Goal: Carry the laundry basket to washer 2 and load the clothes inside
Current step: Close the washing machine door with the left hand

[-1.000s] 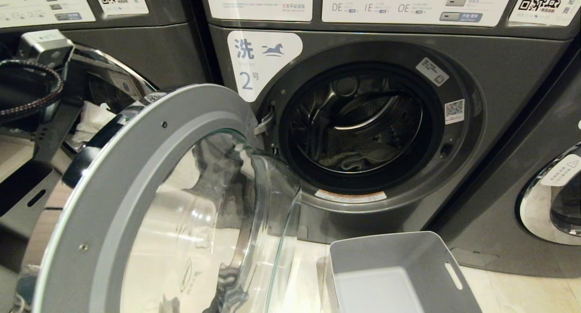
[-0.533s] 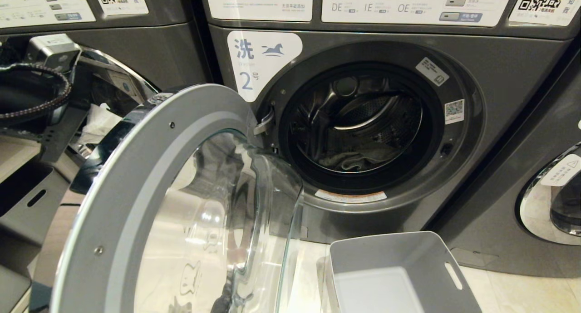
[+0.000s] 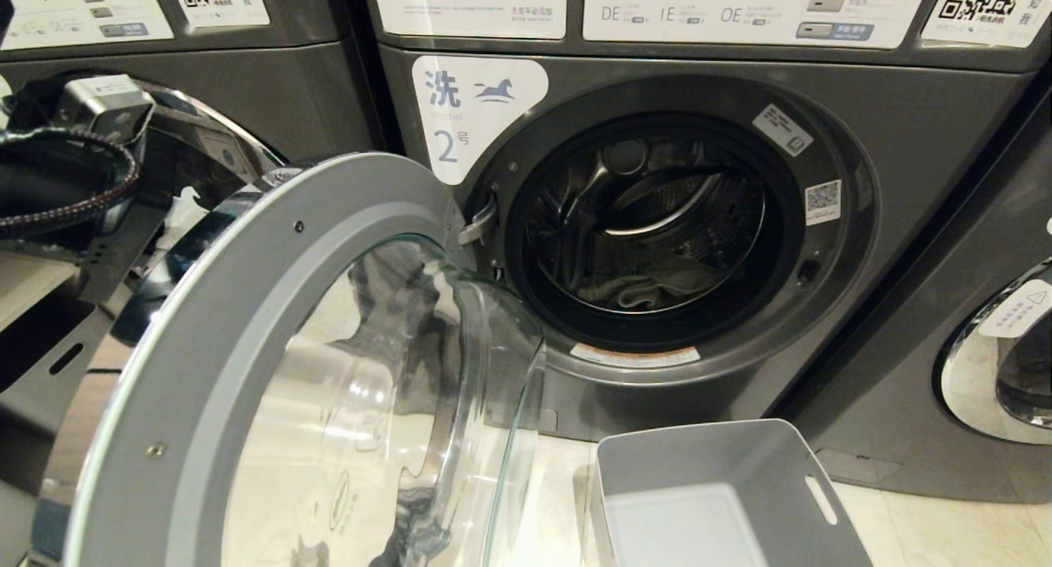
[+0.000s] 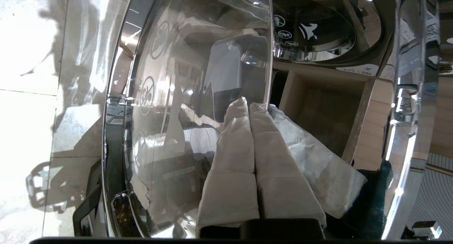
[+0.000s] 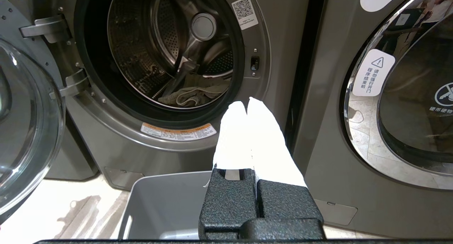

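On the far left of the laundry room, the robot's left arm (image 3: 74,172) is raised beside the dark grey neighbouring washer (image 3: 271,99), behind the swung-open door. Its left gripper (image 4: 247,104), fingers wrapped in pale cloth and pressed together with nothing between them, has its tips right at the outer face of the chrome-ringed round glass door (image 3: 329,361); whether they actually touch the glass I cannot tell. That door stands wide open, hinged on the left of the opening and swung out toward the robot, so its grey inner ring and bulging clear bowl fill the lower left of the head view.

Next comes the dark grey front-load washer with the white label bearing a blue "2" and a horse logo (image 3: 904,140). Its round mouth is uncovered, and the perforated steel drum (image 3: 657,214) is visible inside. The small bundle of faded grey-green denim-like clothes (image 3: 633,292) lies on the drum's floor, toward the front.

On the pale tiled floor (image 3: 945,534) just before the washer sits the grey plastic rectangular laundry basket (image 3: 715,460), upright, a slot handle showing in its right wall, with no clothes in the part I can see.

Above the basket's near edge hangs the right gripper (image 5: 247,104), its white-covered fingers together, holding nothing and pointing toward the washer's front. Further right stands another dark grey washer with its chrome-ringed door shut (image 3: 998,361).
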{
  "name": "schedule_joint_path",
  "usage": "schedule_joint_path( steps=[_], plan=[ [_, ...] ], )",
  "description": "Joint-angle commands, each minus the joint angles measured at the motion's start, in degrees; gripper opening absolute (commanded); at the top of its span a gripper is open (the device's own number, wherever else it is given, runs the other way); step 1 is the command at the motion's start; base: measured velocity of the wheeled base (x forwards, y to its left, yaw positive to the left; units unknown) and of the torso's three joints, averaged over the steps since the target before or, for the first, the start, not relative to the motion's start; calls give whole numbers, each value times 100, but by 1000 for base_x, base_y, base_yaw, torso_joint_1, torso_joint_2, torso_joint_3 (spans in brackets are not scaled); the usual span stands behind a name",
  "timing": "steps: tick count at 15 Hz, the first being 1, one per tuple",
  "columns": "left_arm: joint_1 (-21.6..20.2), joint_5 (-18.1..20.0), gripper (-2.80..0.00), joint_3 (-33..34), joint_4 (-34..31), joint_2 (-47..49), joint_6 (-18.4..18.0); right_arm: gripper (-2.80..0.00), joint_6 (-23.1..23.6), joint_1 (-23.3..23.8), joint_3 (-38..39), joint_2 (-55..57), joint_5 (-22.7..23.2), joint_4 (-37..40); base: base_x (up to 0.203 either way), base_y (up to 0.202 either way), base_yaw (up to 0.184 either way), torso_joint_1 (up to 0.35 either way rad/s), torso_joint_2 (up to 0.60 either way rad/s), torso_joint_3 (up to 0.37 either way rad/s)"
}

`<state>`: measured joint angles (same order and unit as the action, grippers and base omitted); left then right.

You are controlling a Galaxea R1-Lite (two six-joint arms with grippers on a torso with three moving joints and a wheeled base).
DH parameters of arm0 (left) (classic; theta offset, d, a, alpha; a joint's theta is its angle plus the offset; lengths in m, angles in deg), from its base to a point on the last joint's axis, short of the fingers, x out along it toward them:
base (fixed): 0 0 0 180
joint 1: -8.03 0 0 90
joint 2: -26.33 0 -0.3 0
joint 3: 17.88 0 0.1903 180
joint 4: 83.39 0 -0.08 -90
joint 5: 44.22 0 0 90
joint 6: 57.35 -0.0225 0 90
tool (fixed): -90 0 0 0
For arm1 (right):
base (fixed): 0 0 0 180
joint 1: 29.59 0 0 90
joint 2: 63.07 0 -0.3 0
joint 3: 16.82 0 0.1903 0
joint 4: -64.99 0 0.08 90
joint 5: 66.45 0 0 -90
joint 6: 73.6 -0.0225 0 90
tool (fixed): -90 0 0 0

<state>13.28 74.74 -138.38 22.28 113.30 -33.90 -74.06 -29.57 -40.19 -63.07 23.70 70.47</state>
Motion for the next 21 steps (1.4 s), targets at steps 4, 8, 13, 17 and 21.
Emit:
schedule_joint_path(
  steps=[4,8,13,17,21],
  plan=[
    [2,21,-280,2,42,66,10,-280,2,-2,229,9,3,-13,0,0,0,2,0,143],
    [50,21,-280,63,47,138,13,-280,2,6,229,9,3,-14,0,0,0,1,2,187],
    [294,5,-280,343,52,363,18,-280,6,-2,229,9,3,-22,0,0,0,1,1,32],
    [359,4,-280,397,60,476,19,-280,20,6,229,9,3,-22,0,0,0,0,0,0],
    [780,-3,-280,457,59,486,28,-280,20,3,229,9,3,-22,0,0,0,0,0,0]
  ],
)
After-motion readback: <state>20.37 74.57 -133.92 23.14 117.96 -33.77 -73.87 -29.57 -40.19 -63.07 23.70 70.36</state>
